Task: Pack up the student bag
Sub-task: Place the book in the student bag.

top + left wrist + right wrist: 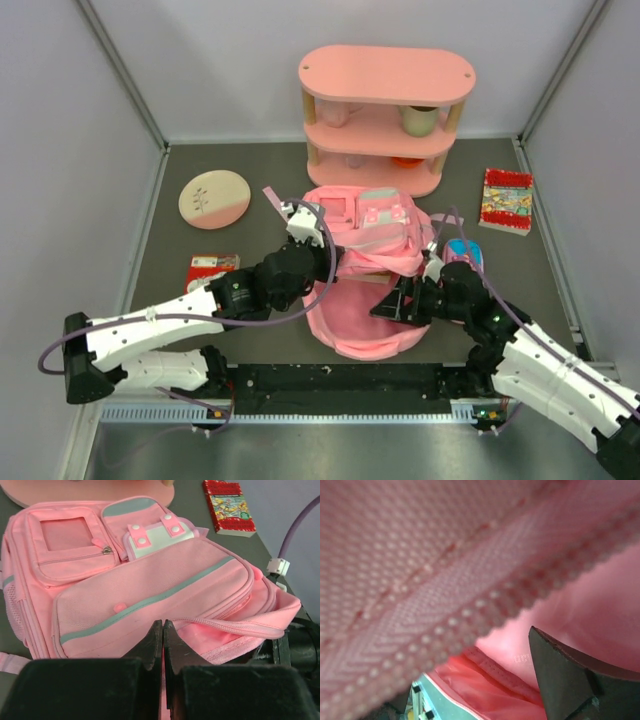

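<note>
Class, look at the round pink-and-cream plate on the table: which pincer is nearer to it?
Left. The left pincer, shut on the student bag, sits right of the plate; the right pincer is farther right, at the bag's opening.
</note>
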Controlling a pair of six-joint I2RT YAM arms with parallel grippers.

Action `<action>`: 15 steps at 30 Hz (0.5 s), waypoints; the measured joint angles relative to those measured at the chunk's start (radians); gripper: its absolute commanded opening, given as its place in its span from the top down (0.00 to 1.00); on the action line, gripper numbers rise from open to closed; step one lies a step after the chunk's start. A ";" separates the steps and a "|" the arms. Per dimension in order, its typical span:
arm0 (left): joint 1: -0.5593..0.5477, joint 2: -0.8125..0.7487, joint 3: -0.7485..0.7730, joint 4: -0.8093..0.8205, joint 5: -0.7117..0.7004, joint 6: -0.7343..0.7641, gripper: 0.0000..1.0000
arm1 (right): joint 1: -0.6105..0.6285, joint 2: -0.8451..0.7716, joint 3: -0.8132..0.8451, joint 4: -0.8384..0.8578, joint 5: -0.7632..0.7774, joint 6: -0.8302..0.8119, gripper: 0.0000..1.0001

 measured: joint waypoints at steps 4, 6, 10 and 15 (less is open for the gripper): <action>0.024 0.048 0.040 -0.048 -0.045 -0.019 1.00 | 0.003 0.104 0.002 0.068 -0.058 -0.015 0.15; 0.063 0.061 0.043 -0.078 -0.046 -0.047 1.00 | 0.017 0.180 0.007 0.145 -0.095 -0.016 0.16; 0.105 0.055 0.039 -0.090 -0.040 -0.077 1.00 | 0.045 0.230 0.035 0.154 -0.097 -0.051 0.15; 0.114 0.036 0.034 -0.103 -0.040 -0.095 1.00 | 0.055 0.095 0.035 0.119 -0.138 -0.084 0.10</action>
